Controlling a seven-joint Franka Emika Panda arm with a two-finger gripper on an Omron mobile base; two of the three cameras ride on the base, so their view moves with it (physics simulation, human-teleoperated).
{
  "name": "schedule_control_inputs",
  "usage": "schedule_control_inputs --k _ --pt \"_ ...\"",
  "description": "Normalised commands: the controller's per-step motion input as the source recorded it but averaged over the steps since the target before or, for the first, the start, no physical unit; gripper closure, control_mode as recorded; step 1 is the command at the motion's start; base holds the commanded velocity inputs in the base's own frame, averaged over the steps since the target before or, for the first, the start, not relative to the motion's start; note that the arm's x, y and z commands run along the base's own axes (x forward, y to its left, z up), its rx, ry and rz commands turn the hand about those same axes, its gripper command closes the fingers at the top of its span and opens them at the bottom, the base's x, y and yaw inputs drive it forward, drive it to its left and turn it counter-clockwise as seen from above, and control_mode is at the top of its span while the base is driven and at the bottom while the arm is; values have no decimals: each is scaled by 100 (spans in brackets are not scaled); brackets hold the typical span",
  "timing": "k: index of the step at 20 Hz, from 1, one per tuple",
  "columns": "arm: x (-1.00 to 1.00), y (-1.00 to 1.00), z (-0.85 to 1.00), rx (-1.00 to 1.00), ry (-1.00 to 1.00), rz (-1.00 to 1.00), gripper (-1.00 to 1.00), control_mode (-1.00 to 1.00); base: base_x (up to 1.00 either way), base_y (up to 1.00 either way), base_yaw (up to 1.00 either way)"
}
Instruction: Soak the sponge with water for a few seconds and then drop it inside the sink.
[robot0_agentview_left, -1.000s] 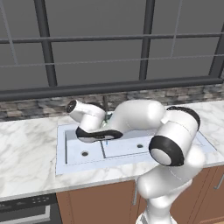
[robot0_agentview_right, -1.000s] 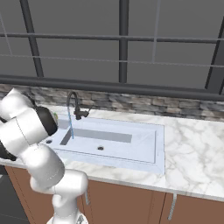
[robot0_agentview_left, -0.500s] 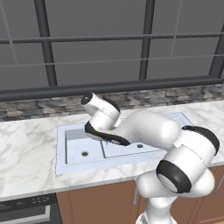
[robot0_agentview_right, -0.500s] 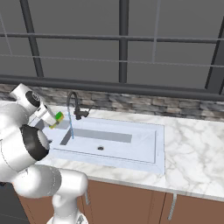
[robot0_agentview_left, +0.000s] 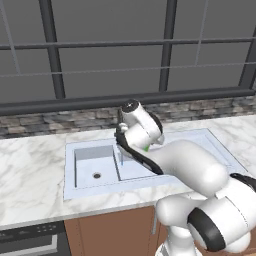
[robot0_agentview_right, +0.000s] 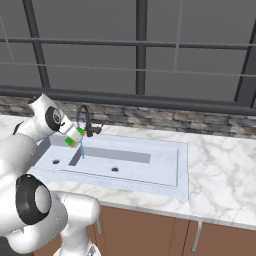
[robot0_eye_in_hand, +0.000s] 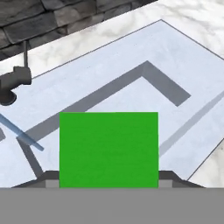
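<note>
Take the faucet (robot0_agentview_right: 85, 120) as your landmark: it stands at the back rim of the sink (robot0_agentview_right: 165, 172), and a thin stream of water (robot0_agentview_right: 82, 148) falls straight down from its spout into the basin near the divider. Your hand (robot0_agentview_right: 75, 136) sits just in front of and below that spout, pinching the sponge (robot0_agentview_right: 74, 138) between its fingers, so the sponge is up in the air over the sink, not on the table (robot0_agentview_right: 220, 185) and not yet in a basin. In the right base view the green block overlaps the top of the stream, but only in that view; there is a gap between them and no water is running over it. In the hand view the sponge (robot0_eye_in_hand: 108, 149) is a broad green face between the finger tips, with the stream (robot0_eye_in_hand: 19, 132) crossing off to one side near the faucet (robot0_eye_in_hand: 13, 83), which suggests the sponge is out of the flow, well to the right of it. In the left base view a sliver of green (robot0_agentview_left: 146, 148) peeks from under the wrist, just in front of the faucet. The grip looks firm because the sponge has to hang under the water for a while; you're still moving the sponge, not holding it under the water, and the drop into the sink is not yet done.
</note>
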Motion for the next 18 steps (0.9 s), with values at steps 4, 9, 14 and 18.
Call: schedule_control_inputs --k 4,9,14,18 --pt "0 -57 32 2 16 21 100 -100 0 0 0" --pt "0 -56 7 1 22 22 100 -100 0 0 0" --pt "0 -49 -2 4 19 19 100 -100 0 0 0" --pt "7 -27 -6 4 28 16 100 -100 0 0 0"
